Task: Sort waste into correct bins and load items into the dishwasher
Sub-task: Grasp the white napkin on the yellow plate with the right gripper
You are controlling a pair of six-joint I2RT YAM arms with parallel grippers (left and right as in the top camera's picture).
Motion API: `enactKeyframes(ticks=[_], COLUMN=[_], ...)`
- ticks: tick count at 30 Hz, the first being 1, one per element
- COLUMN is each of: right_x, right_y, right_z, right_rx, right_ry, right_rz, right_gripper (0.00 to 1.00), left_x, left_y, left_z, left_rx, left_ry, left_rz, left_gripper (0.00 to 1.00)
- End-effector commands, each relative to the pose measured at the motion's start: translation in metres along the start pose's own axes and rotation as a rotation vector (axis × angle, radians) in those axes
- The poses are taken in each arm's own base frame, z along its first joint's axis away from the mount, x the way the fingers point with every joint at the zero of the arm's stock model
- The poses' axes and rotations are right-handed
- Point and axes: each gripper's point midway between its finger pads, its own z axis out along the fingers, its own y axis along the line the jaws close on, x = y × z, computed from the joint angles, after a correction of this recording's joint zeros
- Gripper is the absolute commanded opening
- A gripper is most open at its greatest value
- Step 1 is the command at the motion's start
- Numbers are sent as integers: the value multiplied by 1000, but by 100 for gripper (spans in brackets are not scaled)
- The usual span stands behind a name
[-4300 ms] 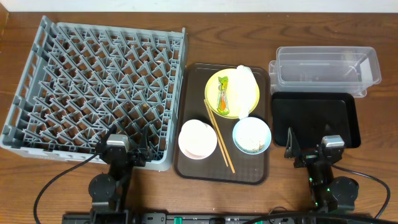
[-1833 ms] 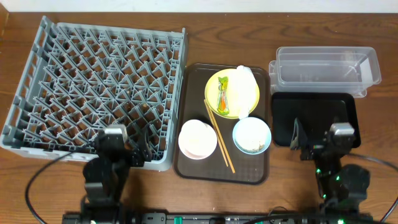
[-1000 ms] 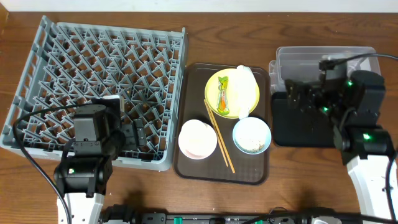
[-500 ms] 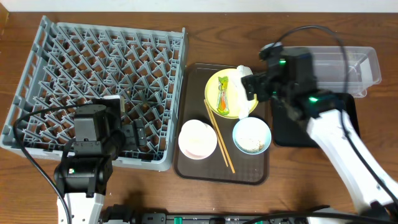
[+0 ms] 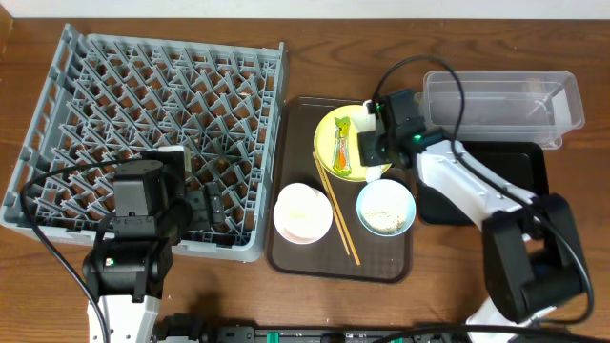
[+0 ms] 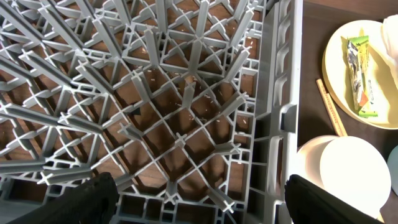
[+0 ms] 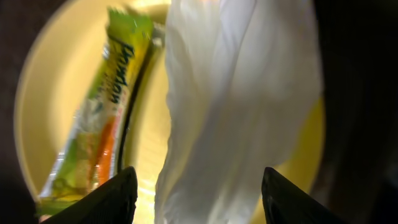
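Our right fingers (image 7: pixel 106 202) just swung in, wide and empty, astride the crumpled white paper napkin (image 7: pixel 236 106); waste-sorting likely starts here.

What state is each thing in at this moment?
dish rack, empty
yellow plate, holding wrapper and napkin
light blue bowl, upright, crumbs inside
white bowl, resting on brown tray
chopsticks, lying on brown tray
clear tub, empty
black tray, visible part bare
left gripper, open above dish rack
right gripper, open above napkin
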Motion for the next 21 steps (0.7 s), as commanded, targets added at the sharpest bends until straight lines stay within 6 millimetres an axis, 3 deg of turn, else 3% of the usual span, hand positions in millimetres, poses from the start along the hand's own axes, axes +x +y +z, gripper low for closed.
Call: enactKeyframes(ticks=[1, 2, 5, 8, 11, 14, 17, 19, 21], right_x=[8, 9, 10, -6, -39, -73, -91, -89, -86], right_y=[0, -1, -1, 0, -5, -23, -68, -107, -133], right_z=[13, 15, 17, 5, -27, -69, -112, -138, -151], right_rx=[24, 26, 28, 18, 32, 90, 234, 347, 392], right_ry=[28, 34, 38, -8, -111, -248, -381, -457, -505], right_rz=[28, 35, 62, 77, 91, 129, 324, 528, 686], right_gripper=[56, 53, 22, 5, 1, 1, 1, 1, 1], left_x=[-8, -8, -8, -8, -8, -8, -8, -8, -8], left_y=[-1, -1, -1, -1, -1, -1, -1, -1, -1], left_z=[-6, -6, -6, -6, -6, -6, -6, -6, -6], left_rx=[-4, -4, -5, -4, -4, -4, -4, -4, -4], left_ry=[-23, -23, -23, -23, -23, -23, -23, -23, -23], left_rz=[22, 22, 22, 22, 22, 22, 22, 22, 22], left_gripper=[89, 89, 89, 89, 89, 89, 90, 89, 89])
